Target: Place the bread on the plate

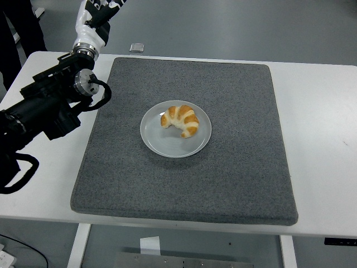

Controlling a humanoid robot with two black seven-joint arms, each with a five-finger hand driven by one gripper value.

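A golden croissant (180, 119) lies on the small round white plate (167, 147), on its far half. The plate sits in the middle of a grey mat (234, 167). My left arm (53, 106) comes in from the left edge and bends upward over the table's far left corner. Its white hand (96, 12) is raised at the picture's top left, partly cut off by the top edge, far from the plate and holding nothing that shows. The right arm is out of view.
The grey mat covers most of the white table (323, 139). A small pale object (136, 47) lies on the floor beyond the far edge. Dark legs of a person (22, 25) stand at the top left.
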